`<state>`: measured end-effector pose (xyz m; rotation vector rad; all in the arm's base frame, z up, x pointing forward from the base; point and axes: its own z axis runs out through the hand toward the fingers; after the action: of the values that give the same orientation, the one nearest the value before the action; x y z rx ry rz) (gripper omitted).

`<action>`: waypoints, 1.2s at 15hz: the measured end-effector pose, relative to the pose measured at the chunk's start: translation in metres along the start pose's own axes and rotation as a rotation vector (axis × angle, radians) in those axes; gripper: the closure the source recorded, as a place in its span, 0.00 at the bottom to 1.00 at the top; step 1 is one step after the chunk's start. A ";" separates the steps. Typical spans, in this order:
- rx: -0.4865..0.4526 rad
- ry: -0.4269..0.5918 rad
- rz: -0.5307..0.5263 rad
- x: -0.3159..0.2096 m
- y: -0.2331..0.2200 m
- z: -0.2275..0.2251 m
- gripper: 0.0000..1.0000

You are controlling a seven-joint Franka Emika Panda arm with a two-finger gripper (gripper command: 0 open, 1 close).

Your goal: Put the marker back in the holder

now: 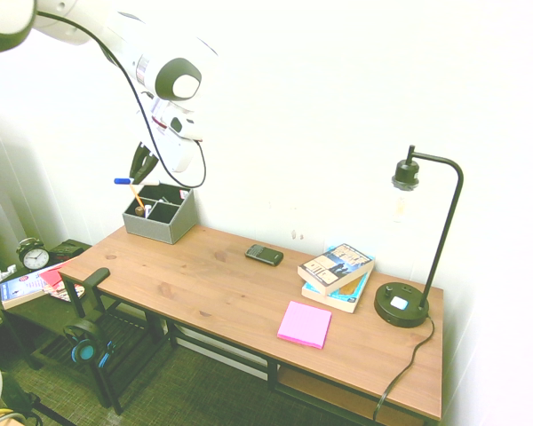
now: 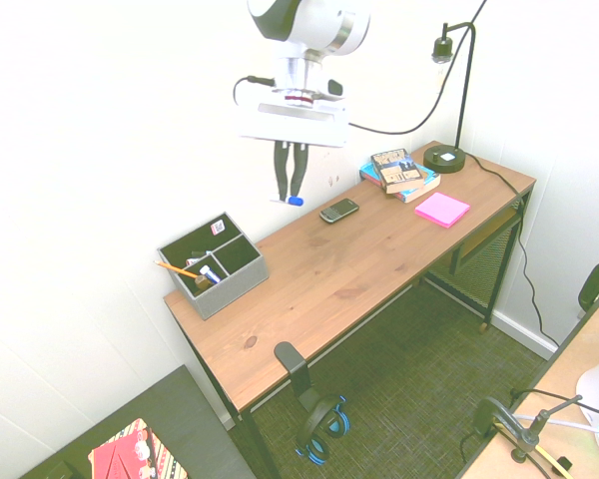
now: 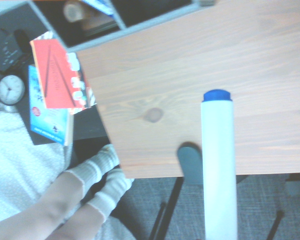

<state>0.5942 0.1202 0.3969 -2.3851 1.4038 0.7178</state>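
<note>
My gripper (image 1: 140, 176) (image 2: 292, 190) hangs high above the wooden desk (image 1: 222, 293) (image 2: 359, 269), shut on the marker (image 1: 124, 182) (image 2: 292, 201). In the wrist view the marker (image 3: 217, 170) is a white barrel with a blue cap at its free end, above the desk's long front edge. The holder (image 1: 160, 222) (image 2: 225, 279) (image 3: 140, 27) is a grey compartment box at the desk's end by the wall, below and to one side of the gripper. An orange pencil (image 1: 137, 197) (image 2: 178, 269) leans in it.
A black phone (image 1: 264, 255) (image 2: 338, 211), stacked books (image 1: 338, 271) (image 2: 399, 172), a pink pad (image 1: 305, 324) (image 2: 441, 209) and a black lamp (image 1: 407, 302) (image 2: 445, 157) stand on the desk. Past the desk's end are a low table with a clock (image 1: 34, 257) (image 3: 7, 89) and a person's feet (image 3: 102, 185).
</note>
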 end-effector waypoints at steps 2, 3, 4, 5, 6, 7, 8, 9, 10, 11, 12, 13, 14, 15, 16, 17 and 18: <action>-0.015 -0.029 0.079 0.008 -0.030 0.023 1.00; -0.017 -0.040 0.132 0.015 -0.041 0.032 1.00; -0.012 -0.059 0.174 0.022 -0.048 0.039 1.00; 0.004 -0.086 0.206 0.028 -0.055 0.044 1.00; 0.020 -0.110 0.225 0.033 -0.060 0.050 1.00; 0.028 -0.123 0.242 0.039 -0.064 0.056 1.00; 0.028 -0.132 0.255 0.045 -0.067 0.064 1.00; 0.033 -0.140 0.267 0.051 -0.069 0.071 1.00; 0.049 -0.148 0.278 0.058 -0.071 0.079 1.00; 0.070 -0.152 0.285 0.065 -0.074 0.085 1.00; 0.087 -0.158 0.286 0.070 -0.076 0.089 1.00; 0.094 -0.161 0.285 0.074 -0.077 0.094 1.00; 0.099 -0.163 0.285 0.079 -0.077 0.098 1.00; 0.101 -0.170 0.288 0.083 -0.077 0.103 1.00; 0.102 -0.180 0.291 0.088 -0.077 0.109 1.00; 0.106 -0.190 0.294 0.092 -0.077 0.115 1.00; 0.111 -0.193 0.292 0.098 -0.078 0.122 1.00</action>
<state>0.6683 0.1442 0.2406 -1.9899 1.6771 0.8897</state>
